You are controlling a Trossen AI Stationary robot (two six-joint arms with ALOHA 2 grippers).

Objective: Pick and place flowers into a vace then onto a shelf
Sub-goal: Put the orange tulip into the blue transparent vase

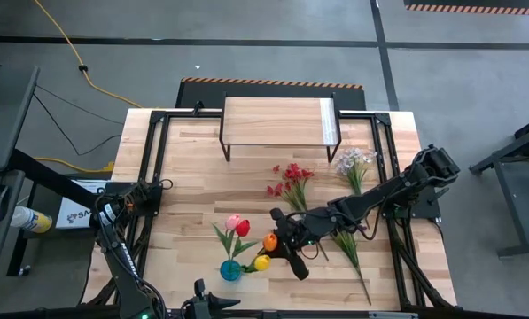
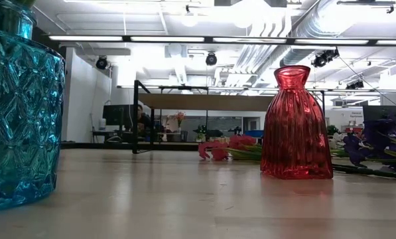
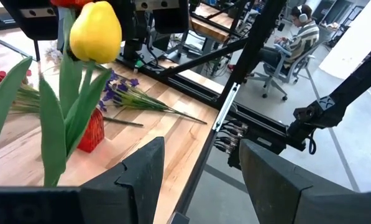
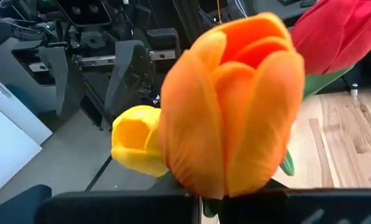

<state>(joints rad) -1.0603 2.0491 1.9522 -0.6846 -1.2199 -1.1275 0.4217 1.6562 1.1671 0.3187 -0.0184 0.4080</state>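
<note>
The right gripper (image 1: 286, 244), closed on the orange tulip (image 1: 270, 241), hangs at about two o'clock from the blue vase (image 1: 230, 270), which already holds the yellow tulip (image 1: 261, 262), a pink one (image 1: 233, 221) and a red one (image 1: 243, 228). To do this well, the stem's foot should be steered over the vase mouth, clear of those blooms, then lowered before letting go. The left gripper (image 3: 197, 180) waits open at the table's six o'clock edge. The shelf (image 1: 280, 121) stands at twelve o'clock, bare
</note>
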